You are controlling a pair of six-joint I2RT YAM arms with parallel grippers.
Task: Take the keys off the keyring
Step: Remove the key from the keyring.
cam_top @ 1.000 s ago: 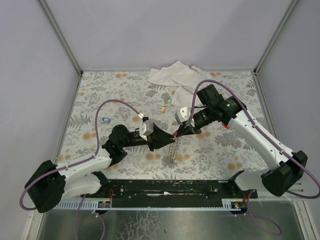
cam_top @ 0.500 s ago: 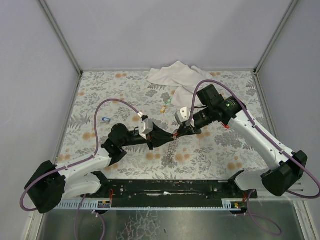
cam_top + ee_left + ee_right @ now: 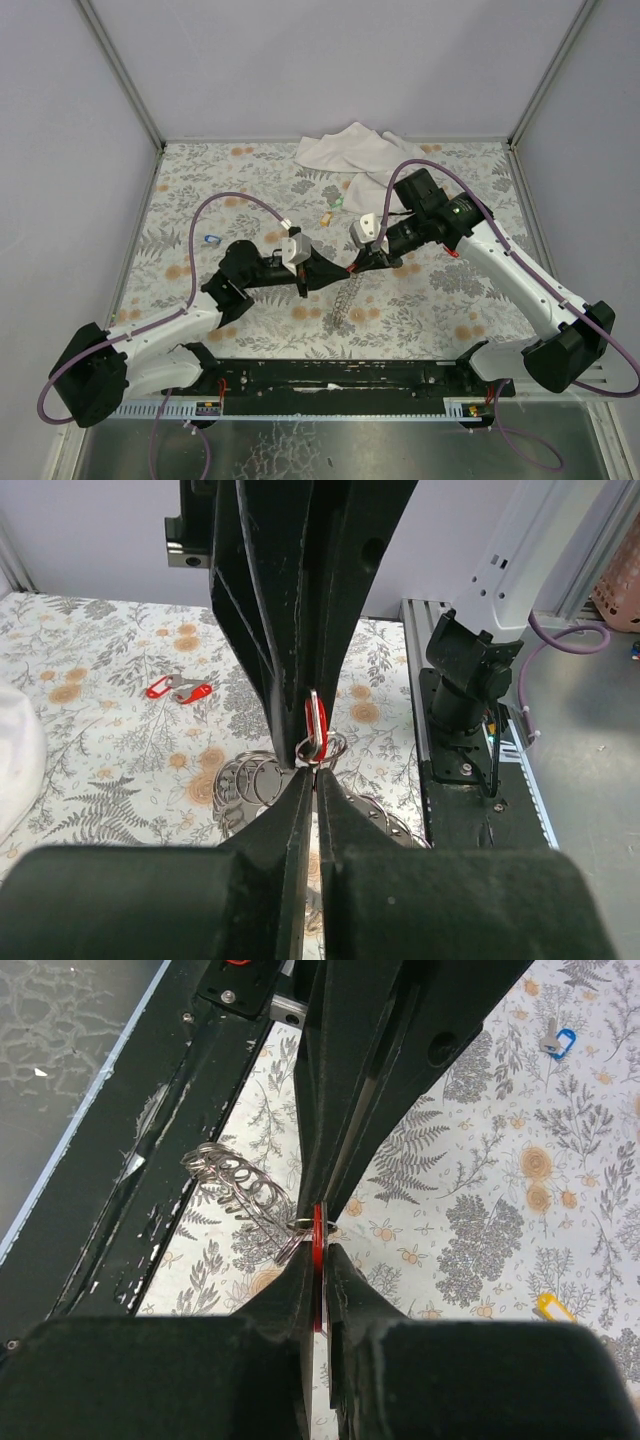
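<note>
The left jaws have just closed fully, and now they pinch a ring of the keyring (image 3: 250,780) directly under the red key (image 3: 315,718). The right jaws are closed on that red key. So I judge the 2 arms are ready to work it off. The rest of the keyring hangs toward 6 o'clock, down toward the desk (image 3: 200,180). A blue key (image 3: 211,238) lies loose at 9 o'clock.

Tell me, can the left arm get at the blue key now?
Probably not yet: the left gripper is shut on the keyring. The blue key lies alone off to its left, so the way looks free once it lets go.
</note>
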